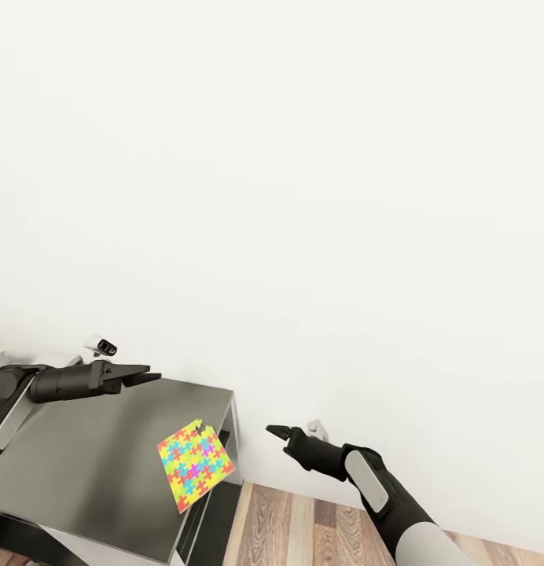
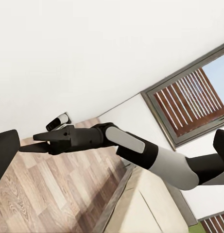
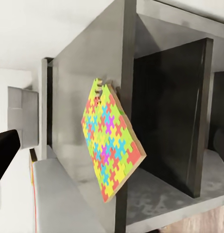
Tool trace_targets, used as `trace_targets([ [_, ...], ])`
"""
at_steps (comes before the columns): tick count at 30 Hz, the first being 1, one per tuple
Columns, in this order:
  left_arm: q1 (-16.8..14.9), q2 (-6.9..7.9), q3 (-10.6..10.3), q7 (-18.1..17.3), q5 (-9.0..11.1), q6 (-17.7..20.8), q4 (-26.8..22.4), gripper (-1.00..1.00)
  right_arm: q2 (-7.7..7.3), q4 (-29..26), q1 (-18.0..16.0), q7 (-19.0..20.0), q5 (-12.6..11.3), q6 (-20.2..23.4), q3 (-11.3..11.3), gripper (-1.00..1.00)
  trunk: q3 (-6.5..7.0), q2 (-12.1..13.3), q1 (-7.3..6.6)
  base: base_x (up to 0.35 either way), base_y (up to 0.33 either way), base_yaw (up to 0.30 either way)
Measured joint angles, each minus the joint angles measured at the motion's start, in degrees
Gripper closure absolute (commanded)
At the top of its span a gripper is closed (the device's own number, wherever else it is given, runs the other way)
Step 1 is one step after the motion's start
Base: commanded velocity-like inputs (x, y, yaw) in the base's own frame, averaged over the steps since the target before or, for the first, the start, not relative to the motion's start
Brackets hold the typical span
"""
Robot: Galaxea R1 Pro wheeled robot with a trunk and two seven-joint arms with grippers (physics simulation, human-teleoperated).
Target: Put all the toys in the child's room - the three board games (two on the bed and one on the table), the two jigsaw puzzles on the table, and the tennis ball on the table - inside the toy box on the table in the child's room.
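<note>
Left gripper, matte black with tapered fingers, hovers over the back of the smooth pale grey table; its fingers look wide open with nothing between them, though I can't be sure. Right gripper hangs off the table's end, above the brown wood-plank floor; from the left wrist view its slim fingers stand apart, empty. One thin flat jigsaw puzzle of interlocking red, yellow, green, blue and pink pieces lies at the table's corner, overhanging the edge.
</note>
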Motion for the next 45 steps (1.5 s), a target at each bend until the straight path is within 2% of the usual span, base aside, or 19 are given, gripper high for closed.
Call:
trace_targets([
  [7, 0.0, 0.12, 0.1, -0.1, 0.2, 0.5, -1.9, -1.0, 0.14, -0.2, -0.9, 0.0, 0.1, 0.5, 0.0, -1.0, 0.0, 0.0, 0.0, 0.0, 0.0, 0.0],
  [10, -0.1, 0.46, 0.2, -0.1, 0.1, 0.5, -2.7, -1.0, 0.11, -0.1, -1.3, 0.0, 0.1, 0.8, 0.0, -1.0, -0.53, -1.2, 0.65, 0.0, 0.0, 0.0],
  [13, -0.2, 2.22, 0.4, -0.1, 0.2, 0.5, -3.2, -1.0, 0.12, 0.2, -1.5, 0.0, 0.0, 0.8, 0.0, -1.0, -1.07, -2.4, 1.31, 0.0, 0.0, 0.0],
  [18, -0.2, 3.7, 0.7, -0.1, 0.5, 0.5, -3.8, -1.0, 0.24, 0.3, -1.5, -0.1, 0.0, 1.0, 0.0, -1.0, -1.97, -4.4, 2.41, 0.0, 0.0, 0.0],
  [20, -0.2, 4.79, 0.7, -0.1, 0.6, 0.5, -4.4, -1.0, 0.26, 0.3, -1.5, 0.0, 0.0, 1.1, 0.0, -1.0, -2.33, -5.2, 2.85, 0.0, 0.0, 0.0],
  [23, -0.1, 8.14, 0.5, -0.1, 1.2, 0.5, -6.8, -1.0, 0.34, 0.3, -1.6, -0.2, 0.0, 2.0, 0.1, -1.0, -2.52, -5.6, 3.07, 0.0, 0.0, 0.0],
  [26, -0.1, 10.09, 0.4, -0.1, 2.6, 0.5, -8.0, -1.0, 0.37, 0.3, -1.7, -0.3, 0.1, 2.9, 0.1, -1.0, -2.52, -5.6, 3.08, 0.0, 0.0, 0.0],
  [30, 0.0, 10.85, 0.2, -0.1, 3.4, 0.5, -8.8, -1.0, 0.37, 0.3, -1.7, -0.1, 0.1, 3.3, 0.1, -1.0, -2.52, -5.6, 3.08, 0.0, 0.0, 0.0],
  [45, 0.0, 11.21, 0.3, -0.1, 3.7, 0.5, -9.2, -1.0, 0.37, 0.4, -2.7, 0.0, 0.4, 6.4, 0.6, -1.0, -5.21, -11.6, 6.37, 0.0, 0.0, 0.0],
])
